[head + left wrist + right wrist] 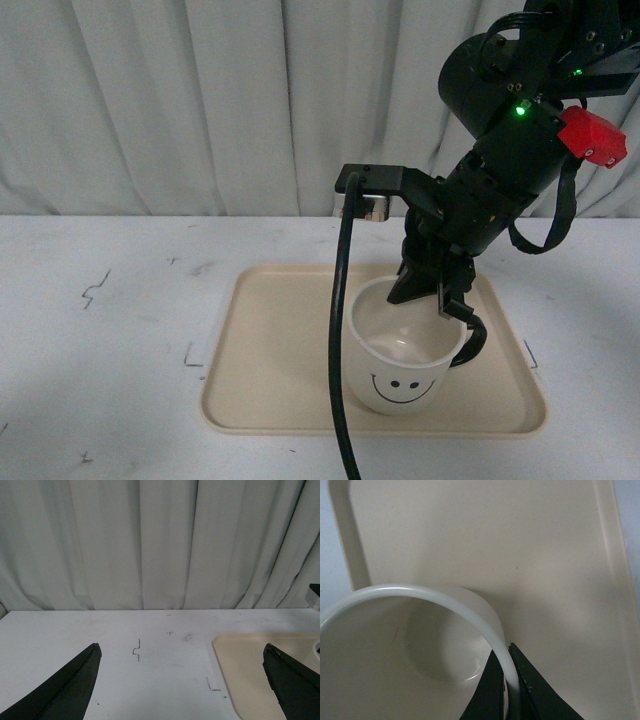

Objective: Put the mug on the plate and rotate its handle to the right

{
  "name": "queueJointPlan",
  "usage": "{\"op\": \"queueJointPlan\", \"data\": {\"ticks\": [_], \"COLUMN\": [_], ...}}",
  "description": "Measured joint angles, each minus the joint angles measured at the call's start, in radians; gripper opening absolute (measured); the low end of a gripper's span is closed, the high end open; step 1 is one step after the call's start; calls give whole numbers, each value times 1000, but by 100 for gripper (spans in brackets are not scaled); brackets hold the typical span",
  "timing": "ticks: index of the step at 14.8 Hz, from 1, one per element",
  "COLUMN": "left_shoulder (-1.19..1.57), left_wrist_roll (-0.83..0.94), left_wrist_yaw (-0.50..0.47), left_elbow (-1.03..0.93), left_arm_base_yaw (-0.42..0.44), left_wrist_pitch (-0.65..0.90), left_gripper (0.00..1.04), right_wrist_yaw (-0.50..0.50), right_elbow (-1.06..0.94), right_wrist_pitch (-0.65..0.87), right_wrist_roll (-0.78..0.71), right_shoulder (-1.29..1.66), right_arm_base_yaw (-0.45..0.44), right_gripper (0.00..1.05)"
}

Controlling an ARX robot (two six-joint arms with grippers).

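White table [100,350], small dark marks [136,650], perhaps tape, pale pleated curtain [200,100] behind

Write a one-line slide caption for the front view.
The right pincer grips the rim of the smiley mug, which stands upright on the beige plate with its dark handle to the right.

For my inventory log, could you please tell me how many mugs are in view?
1. The mug stands upright on the plate, near its front edge, with the right gripper shut on its rim. The right arm hides part of the plate.
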Motion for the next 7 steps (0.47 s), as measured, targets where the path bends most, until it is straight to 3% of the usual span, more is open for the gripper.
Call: {"op": "queueJointPlan", "data": {"ticks": [1,4,5,6,7], "left_shoulder": [0,0,0,0,0], "left_wrist_roll": [0,0,0,0,0], "left_wrist_yaw": [0,0,0,0,0], "left_elbow": [0,0,0,0,0], "left_arm_base_yaw": [0,0,0,0,0], "left_wrist_pitch": [0,0,0,0,0], "left_gripper": [98,98,98,98,98], "right_wrist_yaw": [10,35,16,42,48], "right_elbow": [20,32,-10,-104,-120], "right_wrist_pitch": [-11,23,84,255,283], "right_wrist_roll": [-8,-8,0,47,57], "right_shoulder": [2,-9,-56,-155,-172], "right_arm_base_yaw": [15,4,-11,-23,-24], "right_gripper": [6,47,62,77,78]}}
